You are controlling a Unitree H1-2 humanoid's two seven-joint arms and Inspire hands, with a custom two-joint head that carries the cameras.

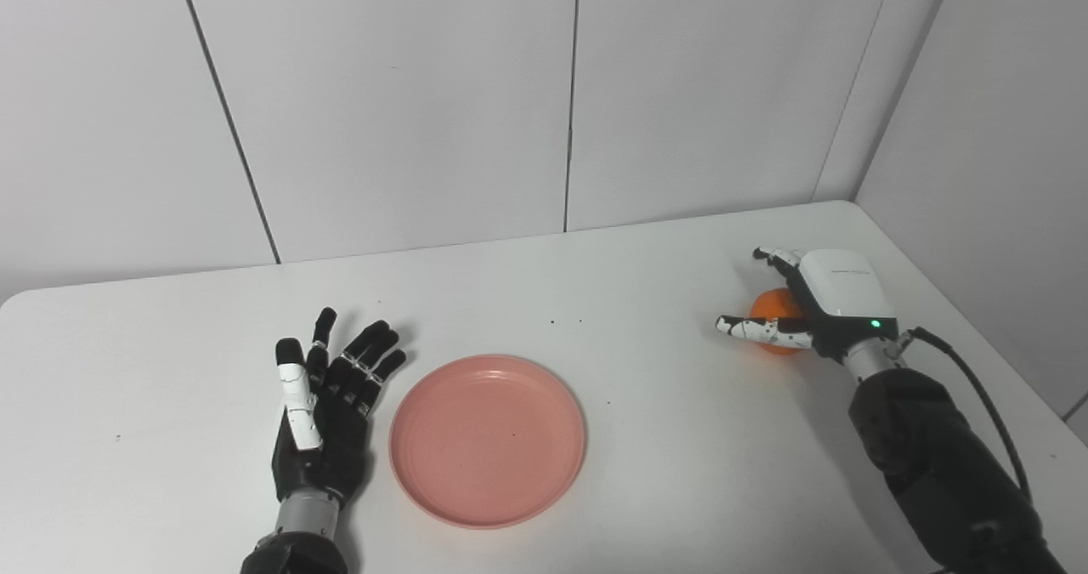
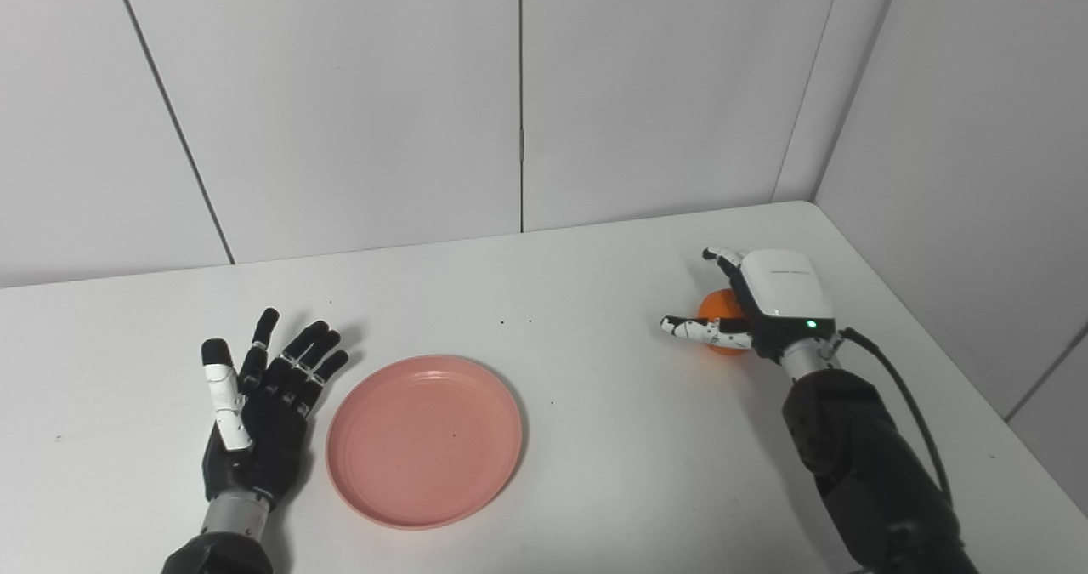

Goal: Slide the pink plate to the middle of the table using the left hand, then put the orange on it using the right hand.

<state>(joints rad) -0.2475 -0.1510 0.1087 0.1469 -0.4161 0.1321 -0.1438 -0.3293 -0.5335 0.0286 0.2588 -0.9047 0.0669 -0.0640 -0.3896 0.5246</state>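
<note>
Right hand over the orange; plate parked mid-table, empty.

Pink plate lies near the middle of the white table. Left hand rests just beside its left rim, fingers spread, holding nothing: likely released after the slide. Right hand cups the orange far right; firm grasp or not, I cannot tell. No legible writing anywhere.

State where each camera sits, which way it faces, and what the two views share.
Left eye view: on the head, looking down at the white table; shows left hand, right hand.
Right eye view: beside it, a little to the right, same aim, same hands; things sit further left in the picture.
Shared: pink plate, orange, wall panels.
</note>
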